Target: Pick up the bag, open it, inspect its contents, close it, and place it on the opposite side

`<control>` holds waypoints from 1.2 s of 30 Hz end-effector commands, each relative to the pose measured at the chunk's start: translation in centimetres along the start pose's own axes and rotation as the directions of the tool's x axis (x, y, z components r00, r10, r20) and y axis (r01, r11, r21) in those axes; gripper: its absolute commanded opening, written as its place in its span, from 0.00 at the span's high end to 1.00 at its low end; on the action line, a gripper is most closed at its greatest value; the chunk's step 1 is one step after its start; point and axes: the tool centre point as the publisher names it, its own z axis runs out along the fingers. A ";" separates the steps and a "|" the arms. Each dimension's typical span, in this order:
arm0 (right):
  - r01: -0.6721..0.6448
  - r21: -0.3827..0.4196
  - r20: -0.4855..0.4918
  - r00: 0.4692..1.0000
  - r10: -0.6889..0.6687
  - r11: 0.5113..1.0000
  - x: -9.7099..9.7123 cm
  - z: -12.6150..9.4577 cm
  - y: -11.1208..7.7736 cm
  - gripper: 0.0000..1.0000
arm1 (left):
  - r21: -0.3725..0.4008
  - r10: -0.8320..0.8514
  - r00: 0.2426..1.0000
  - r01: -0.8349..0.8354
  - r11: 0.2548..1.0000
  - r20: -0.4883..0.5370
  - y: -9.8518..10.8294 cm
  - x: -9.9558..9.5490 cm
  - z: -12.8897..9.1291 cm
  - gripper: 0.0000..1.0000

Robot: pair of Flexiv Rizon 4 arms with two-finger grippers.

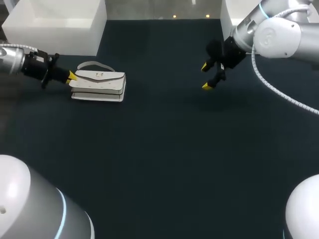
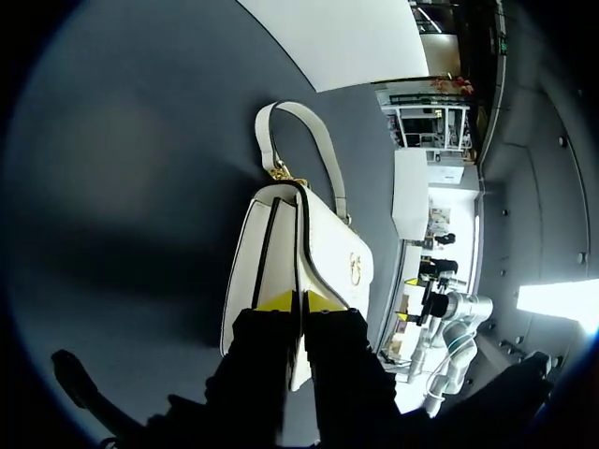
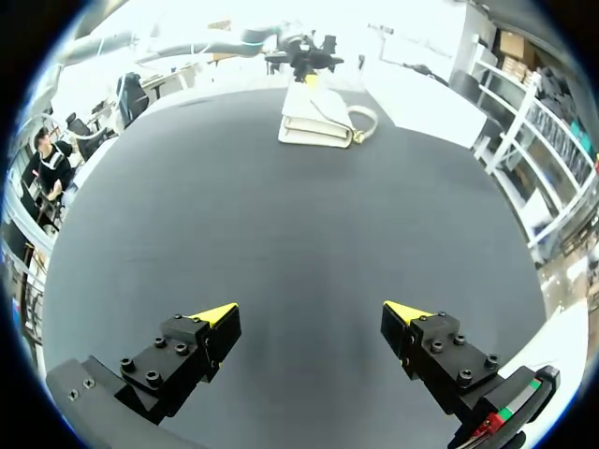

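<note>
Bag [image 1: 99, 84] lies closed, one end pinched between left jaws.

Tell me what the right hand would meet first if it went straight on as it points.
Probably the bare table, as the right hand tilts downward; the bag lies farther ahead.

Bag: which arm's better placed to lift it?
Left. The left gripper sits at the end of the bag, both yellow tips pinching its edge. The right gripper hangs open over the bare table, far from the bag.
</note>
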 end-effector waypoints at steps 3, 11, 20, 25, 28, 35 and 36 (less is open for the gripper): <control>0.001 0.000 -0.002 1.000 -0.001 1.000 -0.1 0.0 0.0 0.00 | 0.332 -0.009 1.000 0.011 0.943 -0.007 2.1 1.2 2.1 1.00; 0.001 0.000 -0.002 1.000 -0.001 1.000 -0.1 0.0 0.0 0.00 | 0.350 -0.002 0.999 0.013 0.937 -0.032 3.6 2.5 5.7 1.00; 0.001 0.000 -0.002 1.000 -0.001 1.000 -0.1 0.0 0.0 0.00 | 0.317 0.016 0.998 0.002 0.948 -0.054 4.0 3.7 7.5 1.00; 0.001 0.000 -0.002 1.000 -0.001 1.000 -0.1 0.0 0.0 0.00 | 0.263 0.025 0.998 -0.007 0.965 -0.065 3.8 4.2 7.8 1.00; 0.001 0.000 -0.002 1.000 -0.001 1.000 -0.1 0.0 0.0 0.00 | 0.212 0.033 0.997 -0.017 0.977 -0.073 3.8 4.5 8.0 1.00; 0.001 0.000 -0.002 1.000 -0.001 1.000 -0.1 0.0 0.0 0.00 | 0.158 0.056 0.995 -0.043 0.986 -0.078 4.2 5.4 9.4 1.00; 0.001 0.000 -0.002 1.000 -0.001 1.000 -0.1 0.0 0.0 0.00 | 0.155 0.059 0.995 -0.046 0.987 -0.078 4.4 5.6 9.7 1.00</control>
